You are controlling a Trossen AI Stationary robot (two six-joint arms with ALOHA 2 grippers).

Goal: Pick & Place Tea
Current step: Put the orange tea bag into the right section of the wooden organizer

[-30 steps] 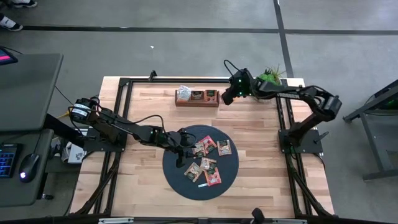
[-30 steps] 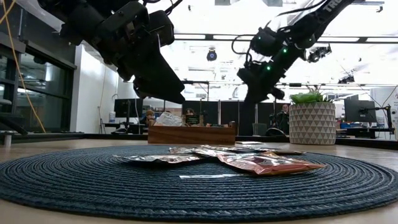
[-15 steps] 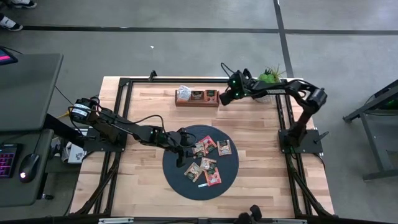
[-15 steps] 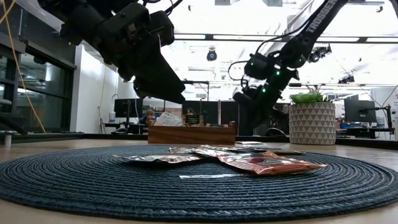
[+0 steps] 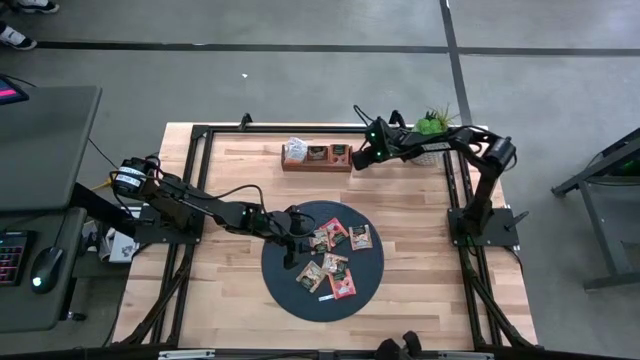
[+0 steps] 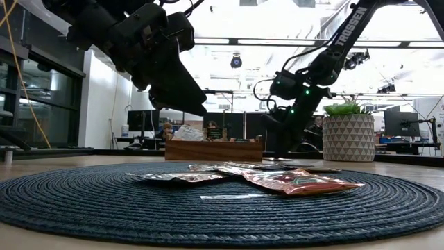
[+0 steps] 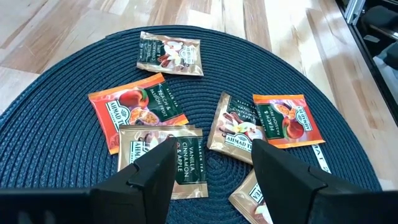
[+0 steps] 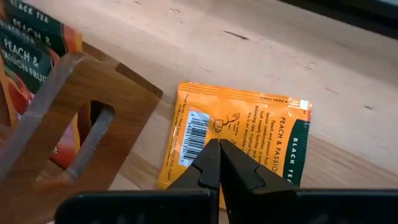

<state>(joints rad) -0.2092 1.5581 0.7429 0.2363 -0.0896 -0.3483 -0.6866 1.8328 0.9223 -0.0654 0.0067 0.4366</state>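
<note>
Both fingers of my right gripper (image 8: 219, 144) are clenched on nothing, tips poised over an orange sachet (image 8: 261, 124) lying flat on the table just beside the box (image 8: 74, 106). That arm has swung in and dropped over the last second, so I judge this sachet missed the box. My left gripper (image 7: 212, 149) stays spread wide above the other sachets (image 7: 169, 51) on the mat (image 7: 56, 155).

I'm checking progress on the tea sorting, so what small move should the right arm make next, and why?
Probably open the right gripper and lower it onto the orange sachet. Its fingers are shut, poised over the sachet, which lies flat on the table beside the wooden box, not inside it. The left gripper hangs open over the mat.
</note>
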